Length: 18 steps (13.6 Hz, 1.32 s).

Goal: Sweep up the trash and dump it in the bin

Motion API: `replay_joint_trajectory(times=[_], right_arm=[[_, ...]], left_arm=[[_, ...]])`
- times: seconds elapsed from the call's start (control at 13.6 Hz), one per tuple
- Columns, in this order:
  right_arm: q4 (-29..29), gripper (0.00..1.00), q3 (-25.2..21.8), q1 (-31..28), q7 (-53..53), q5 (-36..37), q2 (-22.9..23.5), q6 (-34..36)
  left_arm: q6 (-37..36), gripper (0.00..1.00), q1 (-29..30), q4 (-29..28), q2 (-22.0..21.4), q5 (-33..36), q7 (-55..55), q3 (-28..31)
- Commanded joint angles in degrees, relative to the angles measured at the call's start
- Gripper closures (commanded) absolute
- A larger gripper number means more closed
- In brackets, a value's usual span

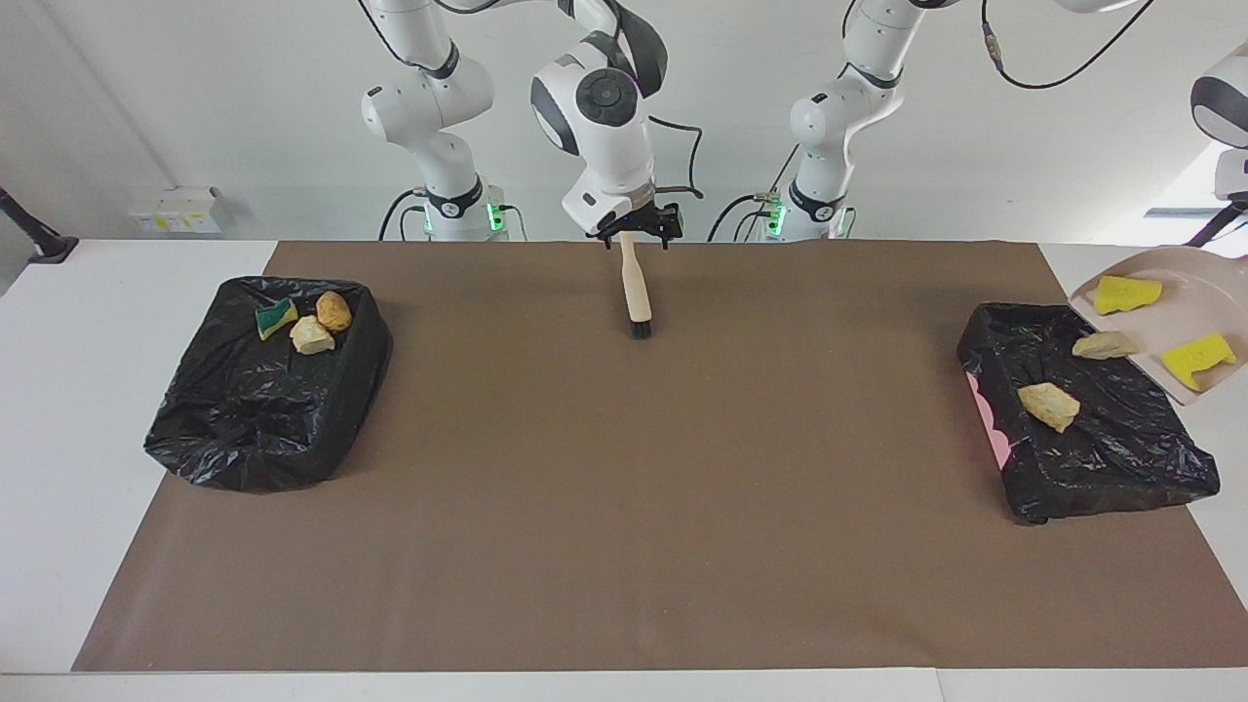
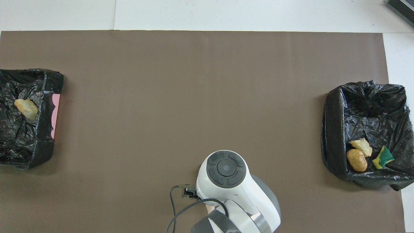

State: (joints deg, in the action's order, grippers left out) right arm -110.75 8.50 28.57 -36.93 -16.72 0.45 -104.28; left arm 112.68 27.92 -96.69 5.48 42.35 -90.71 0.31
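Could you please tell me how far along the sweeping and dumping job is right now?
Done: three scraps lie in the bin at the right arm's end, and one chunk in the bin at the left arm's end. In hand: the tilted dustpan is over that bin, a second chunk at its lip. Left: two yellow sponge bits on the pan. The brush is in the right gripper.

Black bin liners [image 1: 263,409], brown table cover [image 1: 624,487], yellow sponge bits [image 1: 1126,292], beige dustpan [image 1: 1209,278], beige black-bristled brush [image 1: 636,292].

Table [image 1: 136,585] bears brown mat [image 1: 624,507]; two bins [image 1: 263,400] [image 1: 1082,458].
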Motion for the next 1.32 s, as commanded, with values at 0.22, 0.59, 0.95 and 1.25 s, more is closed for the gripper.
replay_joint_trajectory(times=[0.22, 0.59, 0.95, 1.25], right_arm=[[8.5, 0.00, -0.2, -9.8, 13.5, 0.3, -0.2, 6.6], [14.0, 0.00, -0.3, -17.3, 29.9, 5.9, -1.0, 11.0], [19.3, 0.00, -0.1, -22.1, 44.1, 14.9, -1.3, 13.4], [22.1, 0.00, -0.2, -26.2, 45.1, 22.1, -1.2, 13.4]], left_arm=[[-1.1, 1.00, -4.9, -2.1, -1.8, 7.8, 0.8, 0.5], [-2.6, 1.00, -8.8, -2.3, -2.2, 14.8, 1.2, 0.5], [-2.3, 1.00, -10.5, -2.2, -3.3, 20.2, 1.4, 0.2], [-3.2, 1.00, -10.2, -2.4, -5.3, 8.0, 3.2, 0.2]])
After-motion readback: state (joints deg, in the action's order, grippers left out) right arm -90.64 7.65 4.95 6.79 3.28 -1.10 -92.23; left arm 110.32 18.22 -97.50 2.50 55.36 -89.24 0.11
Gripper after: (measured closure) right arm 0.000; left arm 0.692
